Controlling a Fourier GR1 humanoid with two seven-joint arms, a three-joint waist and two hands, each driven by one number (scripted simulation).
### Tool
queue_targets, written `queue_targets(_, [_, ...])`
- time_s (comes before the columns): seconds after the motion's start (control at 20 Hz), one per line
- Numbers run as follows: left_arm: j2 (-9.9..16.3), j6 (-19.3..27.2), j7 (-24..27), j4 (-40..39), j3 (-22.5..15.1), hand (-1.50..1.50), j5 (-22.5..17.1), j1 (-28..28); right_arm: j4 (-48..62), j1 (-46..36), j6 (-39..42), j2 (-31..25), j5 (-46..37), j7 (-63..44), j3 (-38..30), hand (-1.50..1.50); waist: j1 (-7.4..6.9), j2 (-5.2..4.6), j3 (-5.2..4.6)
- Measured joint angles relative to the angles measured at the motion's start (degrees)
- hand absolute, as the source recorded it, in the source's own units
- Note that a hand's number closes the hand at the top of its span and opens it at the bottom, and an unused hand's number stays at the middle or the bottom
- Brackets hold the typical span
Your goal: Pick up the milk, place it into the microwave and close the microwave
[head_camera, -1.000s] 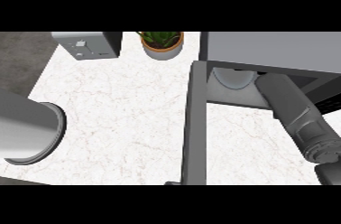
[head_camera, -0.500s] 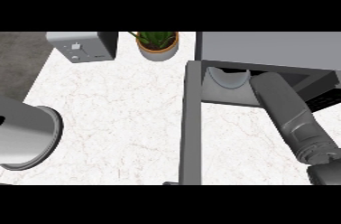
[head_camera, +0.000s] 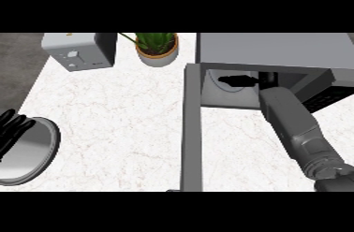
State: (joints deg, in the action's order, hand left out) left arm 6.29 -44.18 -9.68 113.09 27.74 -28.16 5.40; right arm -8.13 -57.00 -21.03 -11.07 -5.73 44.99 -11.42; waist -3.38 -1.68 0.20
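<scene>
The microwave [head_camera: 276, 48] stands at the back right with its door [head_camera: 193, 133] swung open and seen edge-on. My right forearm [head_camera: 294, 126] reaches into the cavity from the lower right. Inside, my right hand [head_camera: 236, 80] has its dark fingers over the right side of the round turntable, which lies on the cavity floor at the left. The turntable is partly hidden by the door frame and my fingers. My left hand [head_camera: 11, 128] shows at the far left edge, fingers relaxed, holding nothing.
A grey toaster [head_camera: 77, 51] sits at the back left, and a potted plant [head_camera: 158, 48] stands next to it. A round grey pan [head_camera: 31, 154] lies at the left edge under my left hand. White marble counter [head_camera: 117, 123] spreads between them.
The view has shifted, so the toaster and plant sit lower in it. My right hand now shows inside the microwave, and my left hand has appeared at the left edge.
</scene>
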Motion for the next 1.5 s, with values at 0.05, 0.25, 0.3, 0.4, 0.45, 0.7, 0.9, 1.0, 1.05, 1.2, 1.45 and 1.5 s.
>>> queue_targets(0.05, [-0.05,-0.18,-0.12,0.01,-0.38,1.5,-0.22,0.06,-0.03,0.98,1.11,0.53,0.58,0.84,-0.51,-1.5,0.25,0.17,-0.02])
queue_targets(0.25, [-2.1,0.49,-1.13,1.0,-3.83,1.5,1.26,-0.36,-0.56,3.61,7.09,2.03,2.61,2.94,-2.02,-1.5,1.29,0.72,-0.07])
queue_targets(0.3, [-1.94,0.74,-1.91,1.14,-4.4,1.5,0.91,-0.57,-0.78,4.39,8.88,2.09,3.11,3.47,-2.36,-1.5,1.52,0.83,-0.07])
queue_targets(0.4, [-1.97,1.46,-3.17,1.67,-5.37,1.5,0.46,-0.65,-1.45,6.65,11.52,3.04,3.75,4.75,-2.57,-1.5,2.04,1.12,-0.11])
queue_targets(0.45, [-2.46,1.79,-3.78,2.32,-6.3,1.5,0.59,-0.39,-1.97,7.78,12.97,3.43,4.05,5.45,-2.61,-1.5,2.31,1.25,-0.12])
queue_targets(0.7, [-4.28,4.12,-6.82,5.07,-11.35,1.5,1.67,0.71,-5.79,13.99,17.14,4.51,4.77,7.0,-1.83,-1.5,3.2,1.68,-0.17])
queue_targets(0.9, [-5.07,5.61,-6.84,4.58,-15.15,1.5,4.25,0.15,-11.87,20.26,18.26,5.93,5.01,6.96,-0.2,-1.5,4.13,2.03,-0.24])
queue_targets(1.0, [-5.51,5.8,-5.31,3.99,-17.95,1.5,6.93,0.08,-15.27,23.66,18.24,6.64,4.77,6.67,0.99,-1.5,4.45,2.12,-0.27])
queue_targets(1.05, [-5.39,5.81,-5.5,4.01,-18.52,1.5,7.5,-0.45,-17.27,25.57,18.68,6.77,4.84,6.21,1.53,-1.5,4.7,2.2,-0.28])
queue_targets(1.2, [-5.83,6.93,-4.22,3.24,-22.07,1.5,11.41,-1.57,-24.16,31.29,19.05,7.43,5.28,4.19,2.94,-1.5,5.22,2.31,-0.31])
queue_targets(1.45, [-6.14,9.93,-2.02,0.14,-27.76,1.5,17.31,-5.51,-36.82,43.38,20.91,6.35,5.95,2.06,5.22,-1.5,5.4,2.2,-0.32])
queue_targets(1.5, [-6.17,10.26,-0.94,-1.04,-28.95,1.5,19.17,-6.65,-39.23,45.58,21.2,6.2,6.02,1.7,5.69,-1.5,5.47,2.17,-0.32])
